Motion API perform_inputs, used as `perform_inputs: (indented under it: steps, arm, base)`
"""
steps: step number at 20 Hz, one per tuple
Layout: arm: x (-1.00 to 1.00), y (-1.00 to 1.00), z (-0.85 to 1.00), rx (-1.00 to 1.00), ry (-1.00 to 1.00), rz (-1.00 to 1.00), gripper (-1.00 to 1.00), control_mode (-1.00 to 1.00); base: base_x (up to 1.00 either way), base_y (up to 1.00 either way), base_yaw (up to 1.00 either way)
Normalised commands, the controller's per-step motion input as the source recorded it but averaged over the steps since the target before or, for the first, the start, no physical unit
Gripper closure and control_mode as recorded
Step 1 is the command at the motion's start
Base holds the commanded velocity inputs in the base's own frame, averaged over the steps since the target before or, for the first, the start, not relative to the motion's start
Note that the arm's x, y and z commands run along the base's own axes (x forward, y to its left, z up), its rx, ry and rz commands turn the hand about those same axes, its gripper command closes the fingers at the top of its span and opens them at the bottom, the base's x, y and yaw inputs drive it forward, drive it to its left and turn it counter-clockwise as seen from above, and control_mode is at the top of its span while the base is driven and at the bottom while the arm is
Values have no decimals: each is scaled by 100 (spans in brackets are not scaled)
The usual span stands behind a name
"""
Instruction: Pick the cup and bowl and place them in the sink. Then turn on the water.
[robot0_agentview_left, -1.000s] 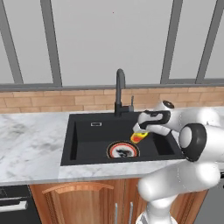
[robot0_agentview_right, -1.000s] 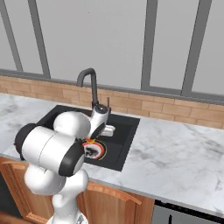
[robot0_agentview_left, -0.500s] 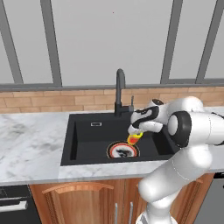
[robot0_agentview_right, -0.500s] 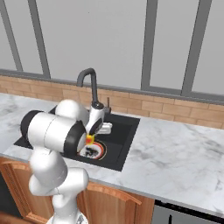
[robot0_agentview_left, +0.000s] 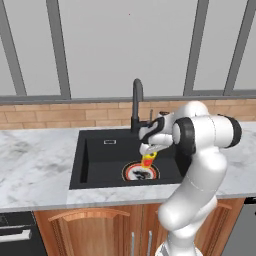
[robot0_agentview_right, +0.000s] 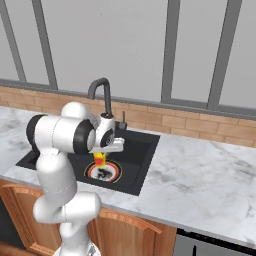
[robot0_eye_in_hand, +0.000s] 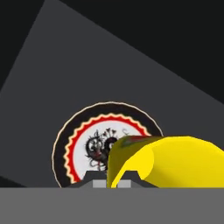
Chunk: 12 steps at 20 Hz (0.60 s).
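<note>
Behind my surface, tall pale window panes (robot0_agentview_left: 125, 47) run between grey upright frames (robot0_agentview_left: 59, 47). Under them sits a low brick backsplash (robot0_agentview_left: 45, 116) in tan and brown. The white-grey marbled surface (robot0_agentview_right: 200, 170) stretches wide. Below, warm wooden cabinet doors (robot0_agentview_left: 95, 232) with metal handles, and a dark appliance front (robot0_agentview_left: 17, 235) at the corner.

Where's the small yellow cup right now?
The small yellow cup hangs in the shut gripper over the matte black sink, just above the red-and-white ringed bowl, in front of the black faucet.
</note>
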Motion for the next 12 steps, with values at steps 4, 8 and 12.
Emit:
perform_inputs:
  steps: [4, 8, 12]
  arm:
    - [21, 12, -28, -10, 2, 10, 100, -100]
    - [15, 2, -31, -9, 0, 9, 100, -100]
    - [16, 4, -33, -10, 0, 7, 100, -100]
  base:
    - [0, 0, 0]
    - [0, 0, 0]
    - [0, 0, 0]
